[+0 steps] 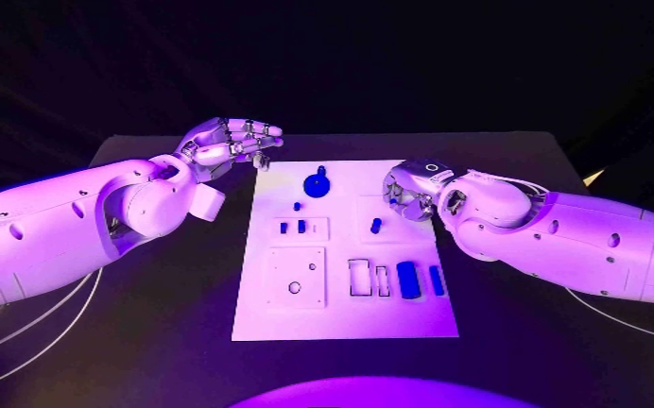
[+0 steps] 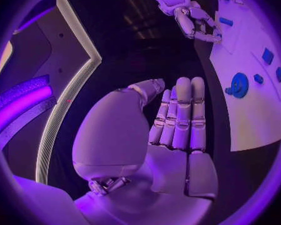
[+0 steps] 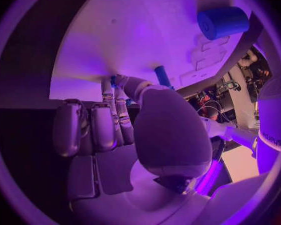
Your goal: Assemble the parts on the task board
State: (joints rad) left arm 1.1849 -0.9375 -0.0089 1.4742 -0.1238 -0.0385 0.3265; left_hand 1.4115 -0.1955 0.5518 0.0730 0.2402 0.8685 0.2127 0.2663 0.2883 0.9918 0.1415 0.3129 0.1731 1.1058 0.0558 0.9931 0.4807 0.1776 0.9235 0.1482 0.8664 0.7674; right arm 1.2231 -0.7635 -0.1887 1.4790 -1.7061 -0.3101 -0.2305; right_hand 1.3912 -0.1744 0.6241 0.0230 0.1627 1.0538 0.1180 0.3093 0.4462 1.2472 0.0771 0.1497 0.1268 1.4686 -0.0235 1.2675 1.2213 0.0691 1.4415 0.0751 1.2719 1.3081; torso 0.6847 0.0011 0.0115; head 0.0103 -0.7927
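The white task board (image 1: pixel 341 318) lies mid-table. A round blue part (image 1: pixel 317 183) sits near its far edge, small blue parts (image 1: pixel 292 227) to the left, a blue peg (image 1: pixel 375 226) at the centre, and a blue cylinder (image 1: pixel 407 280) with a blue bar (image 1: pixel 438 280) near the front right. My left hand (image 1: pixel 232 144) hovers off the board's far left corner, its fingers (image 2: pixel 181 117) held together and holding nothing. My right hand (image 1: pixel 409 193) hangs over the board's right side, fingers (image 3: pixel 109 120) curled down beside the peg (image 3: pixel 162 76). Its fingertips are hidden.
The board (image 2: pixel 253 115) rests on a black table (image 1: pixel 163 332) with bare surface on both sides. The cylinder (image 3: pixel 223 21) lies on the board nearer to me than my right hand. Both forearms reach in over the table's side edges.
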